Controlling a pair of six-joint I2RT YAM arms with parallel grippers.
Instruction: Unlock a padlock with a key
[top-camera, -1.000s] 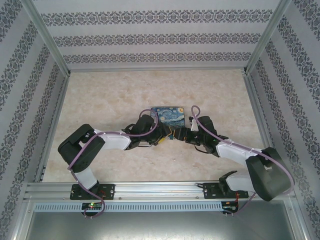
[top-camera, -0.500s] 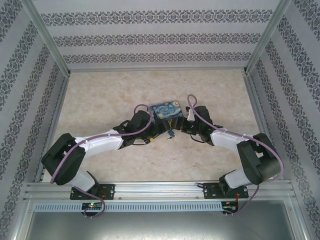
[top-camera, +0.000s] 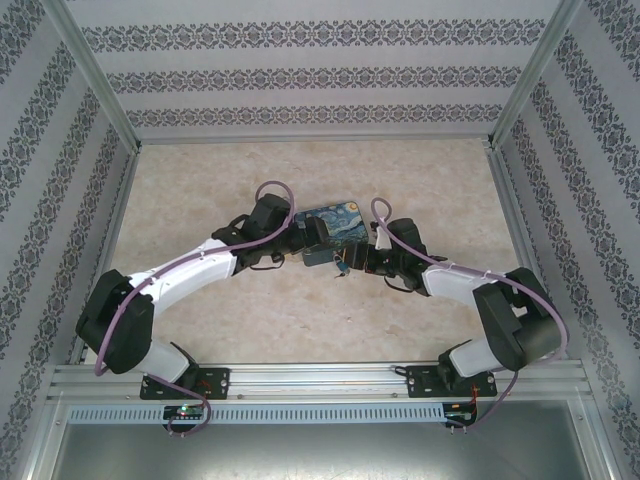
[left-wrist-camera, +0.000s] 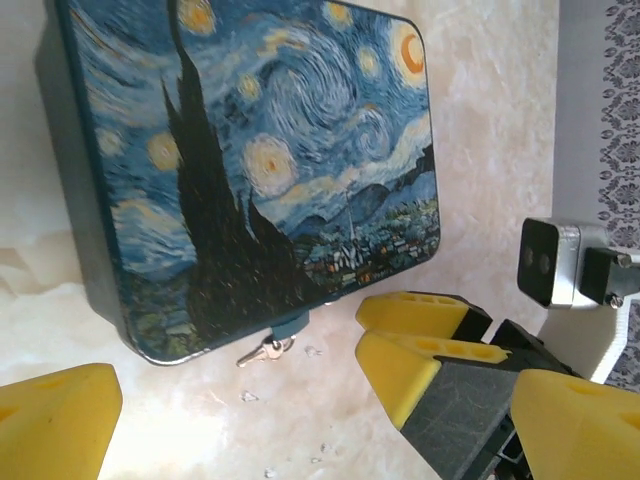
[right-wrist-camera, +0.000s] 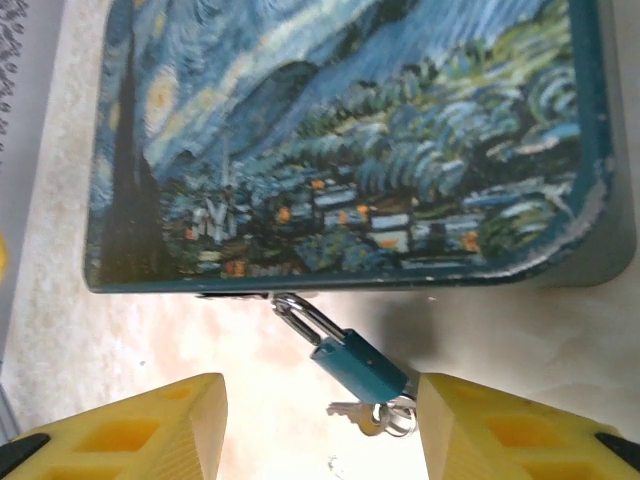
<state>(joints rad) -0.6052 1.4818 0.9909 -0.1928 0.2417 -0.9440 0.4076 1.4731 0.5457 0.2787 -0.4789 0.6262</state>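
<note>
A small teal padlock (right-wrist-camera: 362, 364) hangs by its silver shackle from the front clasp of a flat tin (right-wrist-camera: 340, 140) printed with a starry-night painting. A silver key (right-wrist-camera: 352, 411) on a ring lies at the padlock's lower end; whether a key sits in the keyhole I cannot tell. My right gripper (right-wrist-camera: 322, 430) is open, its yellow fingers either side of the padlock, the right one close to the ring. My left gripper (left-wrist-camera: 315, 440) stands wide open and holds nothing, above the left part of the tin.
The tin (top-camera: 335, 222) lies mid-table on the marbled surface, both grippers crowded round it. The right gripper's yellow fingers (left-wrist-camera: 410, 365) and wrist camera (left-wrist-camera: 548, 262) sit close on the left gripper's right. Patterned walls and aluminium rails (top-camera: 105, 250) enclose the table.
The left jaws have opened wide and that arm has swung left and farther out over the tin. The right arm has reached farther in, and its fingers have narrowed slightly round the padlock.
</note>
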